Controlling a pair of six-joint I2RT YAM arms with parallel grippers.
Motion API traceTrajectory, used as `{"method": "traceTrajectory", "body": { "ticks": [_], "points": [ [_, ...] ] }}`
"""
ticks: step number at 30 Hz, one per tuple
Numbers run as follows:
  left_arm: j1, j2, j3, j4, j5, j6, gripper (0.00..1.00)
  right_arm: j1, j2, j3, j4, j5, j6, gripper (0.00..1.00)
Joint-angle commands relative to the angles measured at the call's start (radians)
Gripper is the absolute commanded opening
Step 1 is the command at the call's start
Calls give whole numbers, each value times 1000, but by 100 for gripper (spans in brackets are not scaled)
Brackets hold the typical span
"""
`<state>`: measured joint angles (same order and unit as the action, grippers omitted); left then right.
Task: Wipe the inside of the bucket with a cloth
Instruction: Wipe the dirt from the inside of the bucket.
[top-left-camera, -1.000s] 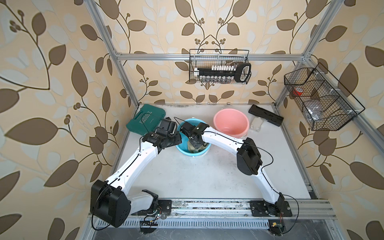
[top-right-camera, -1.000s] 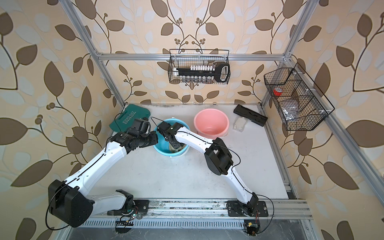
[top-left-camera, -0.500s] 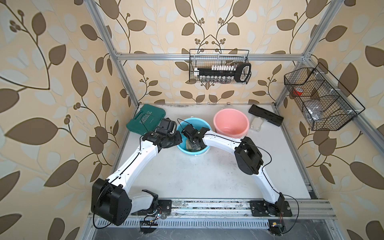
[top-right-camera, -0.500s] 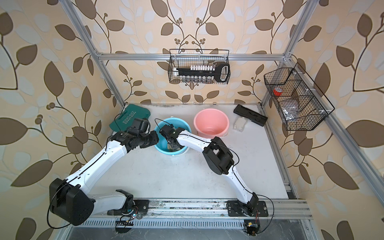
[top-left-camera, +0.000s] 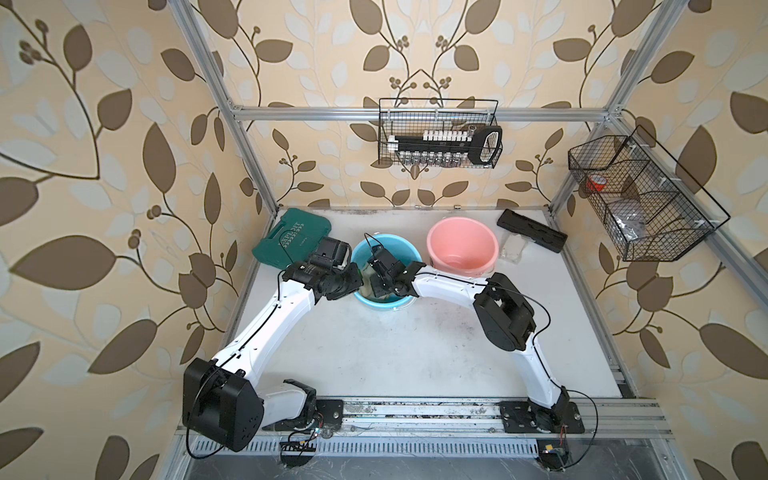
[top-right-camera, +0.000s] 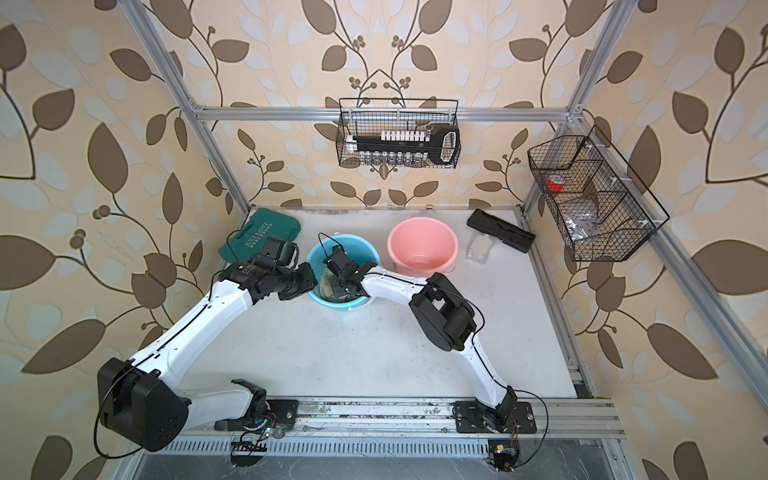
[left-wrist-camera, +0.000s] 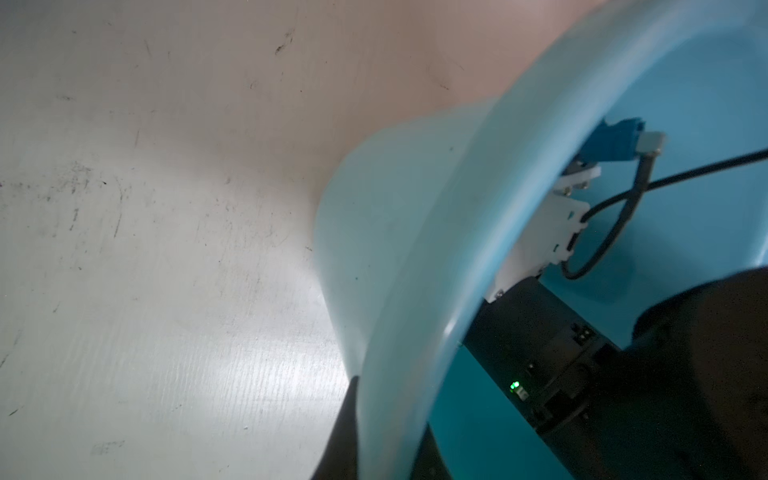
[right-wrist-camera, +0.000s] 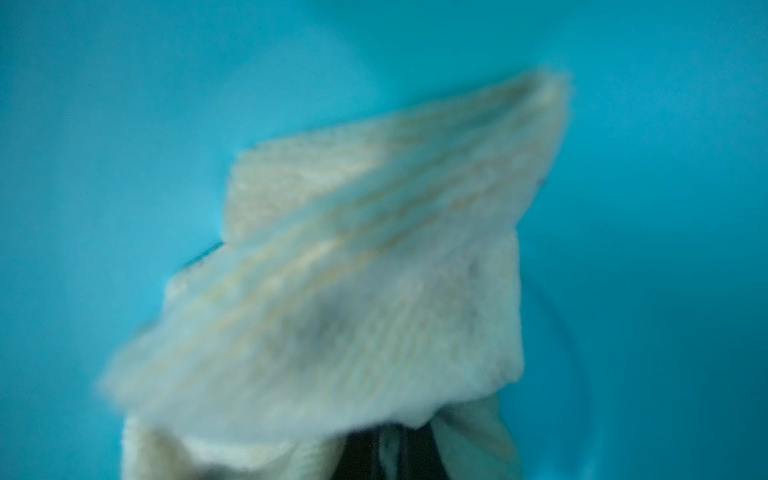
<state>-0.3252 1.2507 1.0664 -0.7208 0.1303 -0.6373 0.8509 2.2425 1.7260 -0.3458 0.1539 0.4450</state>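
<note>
The right gripper (right-wrist-camera: 390, 451) is down inside the blue bucket (top-left-camera: 399, 243). It is pinched tight on the cloth (right-wrist-camera: 353, 291). The cloth bunches up at the gripper and spreads out in front of it, flat against the blue inside of the bucket. It is pale yellow with gray dirty spots, and it looks blurry in the right wrist view. In a top view a bit of the cloth (top-right-camera: 326, 286) shows low in the bucket, right beside the right gripper (top-right-camera: 338, 286).

The left gripper (left-wrist-camera: 386, 453) is closed on the bucket's rim, with one dark finger outside the wall and one inside. In a top view it (top-left-camera: 353, 284) sits at the bucket's left side.

The blue bucket stands on the worktop (top-left-camera: 395, 353), near the back edge and toward the back left corner. A pink bucket (top-left-camera: 457, 241) stands just beside it on the right. A green case (top-left-camera: 291, 237) lies in the back left corner.
</note>
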Motion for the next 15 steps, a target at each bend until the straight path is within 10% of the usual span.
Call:
{"method": "traceTrajectory", "body": {
  "ticks": [1,8,15],
  "points": [
    [-35,8,5,-211,236,75,0,-38,8,23,137,-183,-11,0],
    [-34,15,13,-209,207,70,0,-85,8,-26,209,-623,-57,0],
    [-34,10,6,-201,215,59,0,-87,10,20,99,-376,-54,0]
  ]
}}
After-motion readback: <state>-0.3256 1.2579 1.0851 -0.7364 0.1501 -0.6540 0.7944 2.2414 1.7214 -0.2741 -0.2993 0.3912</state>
